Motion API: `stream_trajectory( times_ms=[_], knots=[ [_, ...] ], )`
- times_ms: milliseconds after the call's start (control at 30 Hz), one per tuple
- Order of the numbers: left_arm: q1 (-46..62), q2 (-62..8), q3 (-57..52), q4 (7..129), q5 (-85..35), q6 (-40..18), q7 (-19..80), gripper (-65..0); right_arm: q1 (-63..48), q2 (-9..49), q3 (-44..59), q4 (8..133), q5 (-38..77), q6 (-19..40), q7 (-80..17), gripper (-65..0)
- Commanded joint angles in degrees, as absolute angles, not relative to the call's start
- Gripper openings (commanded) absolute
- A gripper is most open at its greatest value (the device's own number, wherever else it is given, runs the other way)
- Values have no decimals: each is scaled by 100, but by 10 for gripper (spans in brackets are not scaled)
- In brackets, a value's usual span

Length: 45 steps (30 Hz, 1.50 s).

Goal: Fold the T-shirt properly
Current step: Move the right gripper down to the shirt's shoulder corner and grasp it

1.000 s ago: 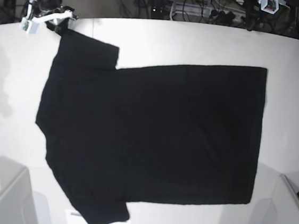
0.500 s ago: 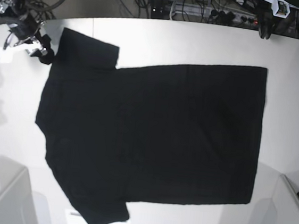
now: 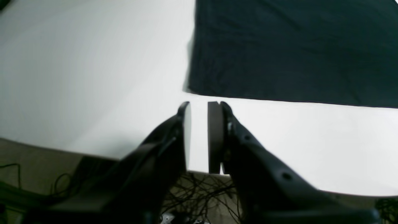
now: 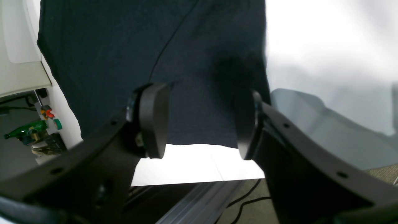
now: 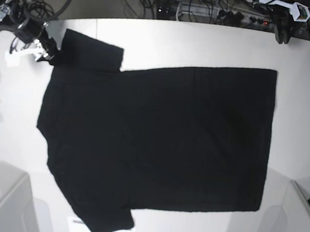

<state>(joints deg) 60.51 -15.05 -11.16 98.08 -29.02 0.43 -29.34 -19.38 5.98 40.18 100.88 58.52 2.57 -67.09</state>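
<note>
Right pincer (image 4: 199, 124), now shifting closer to the black T-shirt (image 5: 157, 144) sleeve, is gaping wide and empty; left pincer (image 3: 199, 137), barely parted, is hovering over the white worktop (image 3: 93, 77).

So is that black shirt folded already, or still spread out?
Spread out. The T-shirt lies flat on the white table, both sleeves sticking out, with no fold visible. Neither the right gripper nor the left gripper holds it.

No readable text, label, brand or number shows in any view
</note>
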Motion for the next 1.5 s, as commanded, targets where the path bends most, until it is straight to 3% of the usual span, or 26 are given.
stream_trajectory(
  times_ms=[0,100,300,400,567,767,867,1067,1200,1467],
  knots=[
    [6149,-1525,-1147,9877,-2923,31,-3081,-550,-1895,725,4057,10105,5938,295,-6598,-330],
    [6105,-1525,-1147,9877,-2923,31,-3081,-543,-1903,875,4022,9789,5930,295,-6334,-330],
    [6035,-1525,-1147,9877,-2923,31,-3081,-327,-1903,1376,3996,9077,5930,382,-5868,-330],
    [6035,-1525,-1130,9877,-2941,31,-3081,-275,-1903,1455,3996,8901,5930,778,-5859,-330],
    [5930,-1578,-1077,9851,-3864,-66,-3073,-273,-1851,1420,3987,8646,5930,989,-5851,-330],
    [5912,-1974,-1147,9877,-5095,-752,-2571,-276,-1868,1420,3565,8637,5921,1182,-5851,-330],
    [5903,-1991,-1147,9868,-5077,-752,-2404,-276,-1877,1393,3371,8629,5833,1182,-5736,-330],
    [5903,-1991,-1147,9877,-5086,-752,-2404,-276,-1877,1024,3143,8620,4576,1235,-5376,-330],
    [5780,-1991,-1147,9859,-5112,-752,-2360,-276,-1956,945,3143,8629,4514,1727,-5402,-330],
    [5560,-1991,-1130,9859,-5130,-752,-2343,-276,-2141,822,3143,8629,4532,2123,-5411,-332]
  ],
)
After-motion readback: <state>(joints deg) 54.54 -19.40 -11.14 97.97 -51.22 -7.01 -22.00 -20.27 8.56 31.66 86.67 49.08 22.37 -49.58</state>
